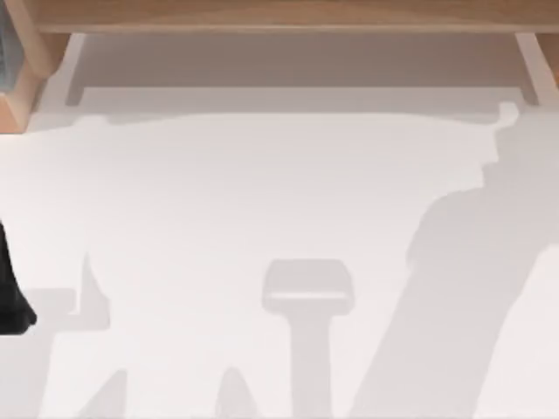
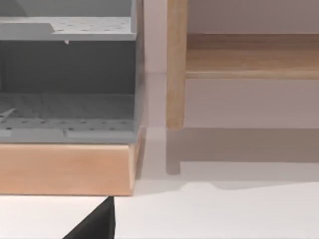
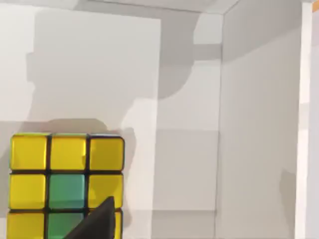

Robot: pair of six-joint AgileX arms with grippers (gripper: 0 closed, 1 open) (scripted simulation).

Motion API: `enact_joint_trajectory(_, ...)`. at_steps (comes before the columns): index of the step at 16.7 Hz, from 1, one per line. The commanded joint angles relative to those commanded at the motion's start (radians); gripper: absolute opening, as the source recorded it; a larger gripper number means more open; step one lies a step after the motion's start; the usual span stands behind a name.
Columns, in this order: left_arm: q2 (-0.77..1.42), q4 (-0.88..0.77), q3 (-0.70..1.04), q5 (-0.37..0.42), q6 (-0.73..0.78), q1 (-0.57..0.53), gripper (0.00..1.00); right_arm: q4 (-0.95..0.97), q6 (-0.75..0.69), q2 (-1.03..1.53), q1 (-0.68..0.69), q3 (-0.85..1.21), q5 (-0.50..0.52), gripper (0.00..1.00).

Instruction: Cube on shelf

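Yellow-green cube close before right gripper, white walls behind. Finger state: cannot tell. Shelf at 12 o'clock, top view. Left arm parked at 9 o'clock. Advice: keep cube level, place gently.

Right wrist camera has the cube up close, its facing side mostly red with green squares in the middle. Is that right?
Not red. In the right wrist view the cube shows a facing side that is mostly yellow, with green squares in the middle column.
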Motion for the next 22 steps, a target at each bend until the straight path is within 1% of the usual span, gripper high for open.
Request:
enact_joint_trajectory(3,0.0,0.0,0.0,0.0,0.0,0.0,1.0,-0.149,0.101,0.051,0.063,0.019,-0.011,1.0)
enact_joint_trajectory(6,0.0,0.0,0.0,0.0,0.0,0.0,1.0,-0.201,0.14,0.08,0.08,0.018,-0.016,1.0)
enact_joint_trajectory(12,0.0,0.0,0.0,0.0,0.0,0.0,1.0,-0.196,0.139,0.081,0.077,0.015,-0.016,1.0)
enact_joint_trajectory(18,0.0,0.0,0.0,0.0,0.0,0.0,1.0,-0.048,0.155,0.167,0.094,-0.046,-0.012,1.0)
enact_joint_trajectory(22,0.0,0.0,0.0,0.0,0.0,0.0,1.0,-0.043,0.157,0.172,0.096,-0.046,-0.012,1.0)
